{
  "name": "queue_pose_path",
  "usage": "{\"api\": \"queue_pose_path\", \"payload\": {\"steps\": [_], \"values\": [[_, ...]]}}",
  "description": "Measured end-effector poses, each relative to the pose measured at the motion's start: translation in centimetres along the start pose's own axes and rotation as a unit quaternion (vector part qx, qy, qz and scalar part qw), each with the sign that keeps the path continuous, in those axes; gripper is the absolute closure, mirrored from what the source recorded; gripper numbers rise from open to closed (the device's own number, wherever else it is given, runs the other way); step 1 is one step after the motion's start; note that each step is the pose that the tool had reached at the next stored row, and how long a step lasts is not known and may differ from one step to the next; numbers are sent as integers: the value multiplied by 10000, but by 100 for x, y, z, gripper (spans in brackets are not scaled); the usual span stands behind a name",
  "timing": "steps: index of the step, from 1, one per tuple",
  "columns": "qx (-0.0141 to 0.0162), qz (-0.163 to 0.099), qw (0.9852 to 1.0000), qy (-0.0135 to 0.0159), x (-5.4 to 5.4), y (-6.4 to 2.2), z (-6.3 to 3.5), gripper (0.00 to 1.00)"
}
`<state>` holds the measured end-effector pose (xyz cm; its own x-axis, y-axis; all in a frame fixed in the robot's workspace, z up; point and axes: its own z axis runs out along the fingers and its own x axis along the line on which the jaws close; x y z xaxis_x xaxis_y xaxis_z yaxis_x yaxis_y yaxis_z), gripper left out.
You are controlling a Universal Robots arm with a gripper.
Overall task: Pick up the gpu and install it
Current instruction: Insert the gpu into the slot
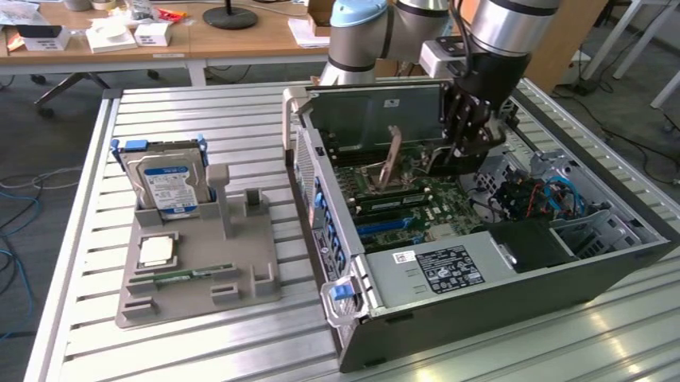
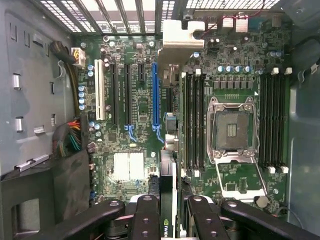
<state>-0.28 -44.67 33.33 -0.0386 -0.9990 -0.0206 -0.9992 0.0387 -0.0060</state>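
The gripper (image 2: 171, 210) reaches down into the open computer case (image 1: 595, 270), its jaws clamped on the two faces of the gpu (image 2: 167, 185). The card hangs on edge over the motherboard (image 2: 135, 165), with its metal bracket toward the vented rear wall. Below it, the long blue slot (image 2: 155, 95) runs just beside the card's line. The black memory slots (image 2: 192, 120) lie on its other side, and the empty processor socket (image 2: 232, 130) is beyond them.

A cable bundle (image 2: 70, 137) crowds one case wall. The power supply (image 1: 447, 267) closes the near side, and blue cables (image 1: 547, 195) sit to the exterior view's right. The case is open above.

On the slatted table (image 1: 212, 350), well apart to the exterior view's left, a grey tray (image 1: 197, 298) holds an upright hard drive (image 1: 165, 183).
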Motion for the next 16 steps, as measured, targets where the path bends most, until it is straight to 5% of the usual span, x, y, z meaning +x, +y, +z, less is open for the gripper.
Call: {"api": "queue_pose_path", "payload": {"steps": [16], "values": [[-1,1,10000,2,3,2,150,74]]}}
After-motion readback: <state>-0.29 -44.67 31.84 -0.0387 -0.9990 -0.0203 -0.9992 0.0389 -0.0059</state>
